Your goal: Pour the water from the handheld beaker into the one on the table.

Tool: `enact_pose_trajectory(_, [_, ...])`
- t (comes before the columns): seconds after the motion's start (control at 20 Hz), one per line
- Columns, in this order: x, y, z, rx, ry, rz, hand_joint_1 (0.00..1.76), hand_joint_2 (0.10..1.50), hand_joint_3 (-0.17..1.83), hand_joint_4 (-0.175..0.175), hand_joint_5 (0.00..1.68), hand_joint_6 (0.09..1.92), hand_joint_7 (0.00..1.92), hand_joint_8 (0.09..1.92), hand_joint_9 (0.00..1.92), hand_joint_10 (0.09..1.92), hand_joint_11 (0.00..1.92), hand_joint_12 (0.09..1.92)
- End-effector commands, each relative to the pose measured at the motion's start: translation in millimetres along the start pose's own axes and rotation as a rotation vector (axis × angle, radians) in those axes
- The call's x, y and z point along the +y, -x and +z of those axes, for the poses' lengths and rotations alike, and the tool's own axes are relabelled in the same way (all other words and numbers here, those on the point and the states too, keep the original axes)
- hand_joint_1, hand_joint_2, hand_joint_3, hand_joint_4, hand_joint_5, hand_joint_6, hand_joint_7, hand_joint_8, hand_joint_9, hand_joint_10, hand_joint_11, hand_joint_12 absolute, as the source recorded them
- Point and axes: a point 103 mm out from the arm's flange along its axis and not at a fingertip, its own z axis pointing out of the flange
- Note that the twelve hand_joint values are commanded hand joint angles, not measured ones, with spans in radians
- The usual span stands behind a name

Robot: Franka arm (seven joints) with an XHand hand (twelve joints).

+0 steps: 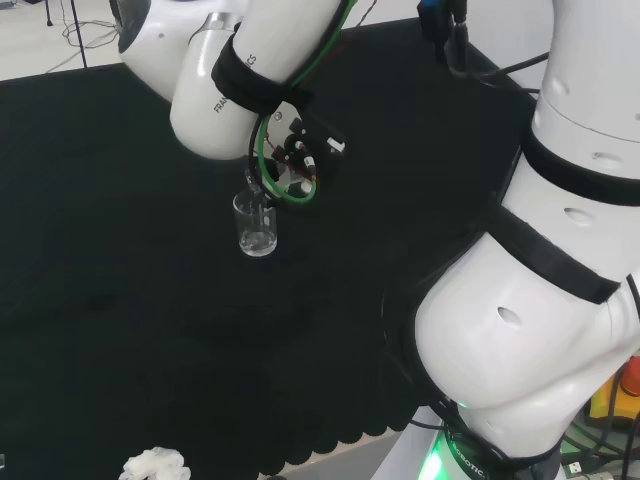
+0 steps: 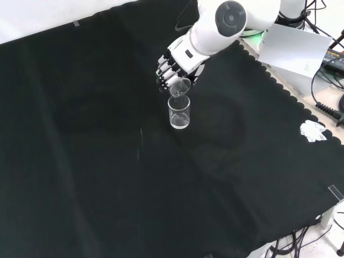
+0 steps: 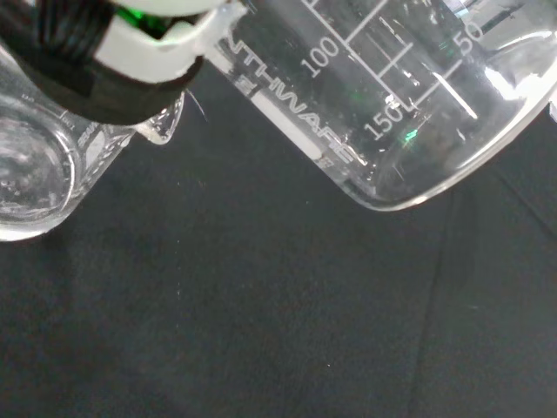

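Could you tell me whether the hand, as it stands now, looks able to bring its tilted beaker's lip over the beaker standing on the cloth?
Probably yes. In the front view the hand holds the tilted beaker directly above the standing beaker, whose mouth is open, with nothing between them.

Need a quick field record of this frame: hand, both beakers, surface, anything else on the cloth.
hand: black and white robot hand, fingers curled round the held beaker
held beaker: clear glass beaker with printed graduations, tilted, mouth angled down over the other beaker
table beaker: clear glass beaker standing upright on the cloth, directly below the held one; some water at its bottom
pour stream: cannot tell
surface: black cloth over the bench
other: crumpled white tissue near the cloth's right edge in the front view
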Motion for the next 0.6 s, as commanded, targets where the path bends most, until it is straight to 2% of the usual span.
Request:
enact_pose_trajectory(0.05, [-3.0, 10.9, 7.2, 0.079, 0.021, 0.019, 1.14, 1.06, -0.17, 0.091, 1.3, 0.53, 1.42, 0.76, 1.51, 0.5, 1.47, 0.64])
enact_pose_trajectory(0.35, [-5.1, 28.9, 12.9, 0.307, 0.073, 0.075, 1.14, 1.06, -0.17, 0.09, 1.3, 0.53, 1.42, 0.76, 1.51, 0.5, 1.47, 0.64])
enact_pose_trajectory(0.6, [-5.5, 40.7, 20.9, 0.457, 0.115, 0.104, 1.14, 1.06, -0.17, 0.091, 1.3, 0.53, 1.42, 0.76, 1.51, 0.5, 1.46, 0.64])
